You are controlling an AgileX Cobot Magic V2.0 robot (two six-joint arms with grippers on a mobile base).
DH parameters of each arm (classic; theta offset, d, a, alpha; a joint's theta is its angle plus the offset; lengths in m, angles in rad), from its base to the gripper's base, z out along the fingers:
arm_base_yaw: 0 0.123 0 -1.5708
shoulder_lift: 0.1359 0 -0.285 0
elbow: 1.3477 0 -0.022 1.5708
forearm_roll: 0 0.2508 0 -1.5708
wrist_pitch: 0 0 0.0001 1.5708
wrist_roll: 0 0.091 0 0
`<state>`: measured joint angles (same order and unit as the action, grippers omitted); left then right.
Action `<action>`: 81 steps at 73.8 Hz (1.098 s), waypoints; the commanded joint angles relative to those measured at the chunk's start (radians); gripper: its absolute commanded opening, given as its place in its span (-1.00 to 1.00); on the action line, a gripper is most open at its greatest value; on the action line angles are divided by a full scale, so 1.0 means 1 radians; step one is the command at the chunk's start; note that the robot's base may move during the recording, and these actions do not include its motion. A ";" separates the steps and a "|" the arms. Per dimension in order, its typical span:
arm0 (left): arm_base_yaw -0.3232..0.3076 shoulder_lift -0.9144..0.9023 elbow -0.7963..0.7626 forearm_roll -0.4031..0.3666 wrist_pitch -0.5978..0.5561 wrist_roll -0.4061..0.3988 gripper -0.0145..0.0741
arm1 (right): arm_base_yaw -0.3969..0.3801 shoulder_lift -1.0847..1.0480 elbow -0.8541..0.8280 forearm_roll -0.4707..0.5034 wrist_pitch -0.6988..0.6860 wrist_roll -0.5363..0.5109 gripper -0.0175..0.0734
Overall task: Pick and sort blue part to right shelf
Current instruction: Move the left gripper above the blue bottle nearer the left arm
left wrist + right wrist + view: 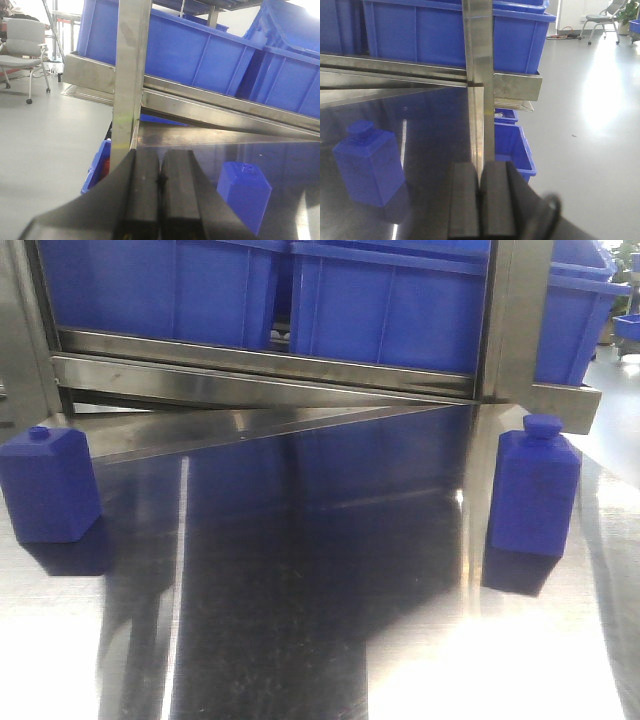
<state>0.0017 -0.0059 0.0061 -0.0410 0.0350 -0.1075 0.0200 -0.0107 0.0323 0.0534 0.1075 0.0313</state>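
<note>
Facing a steel post (129,75) just ahead of the left gripper (160,175), jaws pressing together on nothing; blue part (244,192) standing right of them. Showing the right gripper (481,190) likewise clamping empty, second blue part (370,165) left of its jaws, right shelf (395,70) beyond.

On the steel table (300,640), the left bottle-shaped part (48,485) stands upright near the left edge and the right bottle-shaped part (533,485) stands upright near the right edge, well apart. Behind them runs the right shelf (260,375), its rails above the table's far edge, with crates (390,300) side by side on it. The upright post (510,320) rises just behind the right bottle-shaped part. A floor crate (512,150) sits low, right of the post; an office chair (22,47) stands far off to the left.
</note>
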 commanded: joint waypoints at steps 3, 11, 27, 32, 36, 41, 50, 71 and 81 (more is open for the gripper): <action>0.000 -0.019 0.024 -0.008 -0.093 0.001 -0.39 | -0.002 -0.020 -0.024 0.002 -0.081 -0.009 -0.49; 0.000 -0.019 0.024 -0.008 -0.093 0.001 -0.39 | -0.002 -0.020 -0.024 0.002 -0.081 -0.009 -0.49; -0.011 -0.019 0.024 -0.008 -0.128 0.001 -0.39 | -0.002 -0.020 -0.024 0.002 -0.081 -0.009 -0.49; -0.011 -0.019 0.024 -0.008 -0.126 0.001 -0.39 | -0.002 -0.020 -0.024 0.002 -0.081 -0.009 -0.49; -0.011 -0.019 0.024 -0.008 -0.128 0.001 -0.39 | -0.002 -0.020 -0.024 0.002 -0.081 -0.009 -0.49; -0.011 -0.019 0.024 -0.008 -0.147 0.001 -0.39 | -0.002 -0.020 -0.024 0.001 -0.081 -0.009 -0.49; -0.011 -0.019 0.011 -0.008 -0.240 -0.001 -0.39 | -0.002 -0.020 -0.024 0.001 -0.081 -0.009 -0.49; -0.011 0.052 -0.301 0.004 0.112 0.000 -0.39 | -0.002 -0.020 -0.024 0.001 -0.083 -0.009 -0.49; -0.011 0.157 -0.464 0.004 0.303 0.005 -0.36 | -0.002 -0.020 -0.024 0.001 -0.083 -0.009 -0.49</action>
<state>-0.0021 0.0771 -0.3558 -0.0377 0.2831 -0.1075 0.0200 -0.0107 0.0323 0.0534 0.1092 0.0313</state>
